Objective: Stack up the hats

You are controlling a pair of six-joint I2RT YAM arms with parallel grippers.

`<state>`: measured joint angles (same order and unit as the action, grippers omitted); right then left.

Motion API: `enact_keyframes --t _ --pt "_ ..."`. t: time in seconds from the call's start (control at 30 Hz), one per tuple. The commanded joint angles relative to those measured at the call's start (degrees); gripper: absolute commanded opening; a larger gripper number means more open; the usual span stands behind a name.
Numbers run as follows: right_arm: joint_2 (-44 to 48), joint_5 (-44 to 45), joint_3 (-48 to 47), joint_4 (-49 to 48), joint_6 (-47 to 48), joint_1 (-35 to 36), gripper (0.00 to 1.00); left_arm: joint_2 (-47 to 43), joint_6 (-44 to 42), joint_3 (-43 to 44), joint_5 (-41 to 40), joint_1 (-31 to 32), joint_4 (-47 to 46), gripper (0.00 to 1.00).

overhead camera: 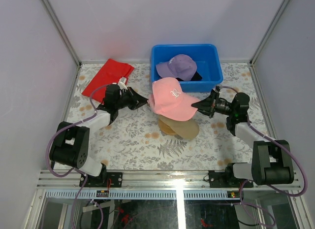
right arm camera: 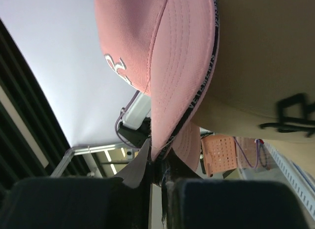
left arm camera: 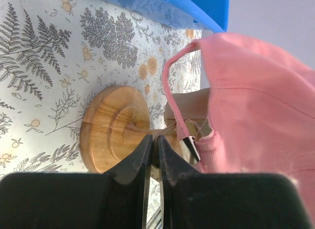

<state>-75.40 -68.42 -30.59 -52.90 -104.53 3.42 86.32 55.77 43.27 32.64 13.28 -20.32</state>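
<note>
The step in hand looks like adding the second hat to the pile. The pink cap (overhead camera: 172, 98) hangs between both arms over the middle of the table (overhead camera: 123, 140), just above the tan cap (overhead camera: 181, 128), which appears to sit on a wooden stand (left arm camera: 115, 128). The left fingers (left arm camera: 140, 162) are closed on the pink cap's back edge by the strap, at its 9 o'clock. The right fingers (right arm camera: 140, 165) are pinched shut on the brim tip, at about its 3 o'clock.

Next, I judge, both arms must lower together, keep the crown centred over the tan one, and then let go.

The pink cap is soft cloth with a stitched, curved brim and a white logo. The purple cap (overhead camera: 177, 66) and a black cap (overhead camera: 194, 77) wait in the blue bin (overhead camera: 160, 54) at 12 o'clock.
</note>
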Motion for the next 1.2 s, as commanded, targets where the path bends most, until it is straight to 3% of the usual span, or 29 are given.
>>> enact_keyframes --t 0.0,0.27,0.5,0.77,1.0,1.07,1.17 --pt "1.6 -4.3 0.8 15.2 10.7 -1.4 0.0 0.6 -0.6 0.1 0.8 -1.5 -3.2 0.07" --pt "4.1 -3.9 3.7 23.1 16.5 -2.6 0.0 0.9 -0.9 -1.7 1.7 -2.1 -4.1 0.06" --pt "5.5 -2.6 4.9 39.1 28.5 -2.6 0.0 0.6 -0.2 -5.0 1.7 -2.1 -6.3 0.05" --pt "3.5 -3.8 5.0 40.1 31.3 -2.9 0.0 -0.1 -1.0 -8.3 1.7 -2.1 -6.5 0.04" --pt "1.1 -3.2 -1.1 41.2 32.3 -3.1 0.0 -1.6 0.3 -9.0 1.2 -2.0 -6.4 0.04" --pt "0.4 -3.1 -3.2 41.6 32.7 -3.1 0.0 -2.8 1.6 -9.0 1.1 -2.1 -6.9 0.1" --pt "-0.8 -3.2 -5.8 42.0 32.9 -3.1 0.0 -5.5 3.8 -8.4 1.0 -2.1 -7.3 0.28"
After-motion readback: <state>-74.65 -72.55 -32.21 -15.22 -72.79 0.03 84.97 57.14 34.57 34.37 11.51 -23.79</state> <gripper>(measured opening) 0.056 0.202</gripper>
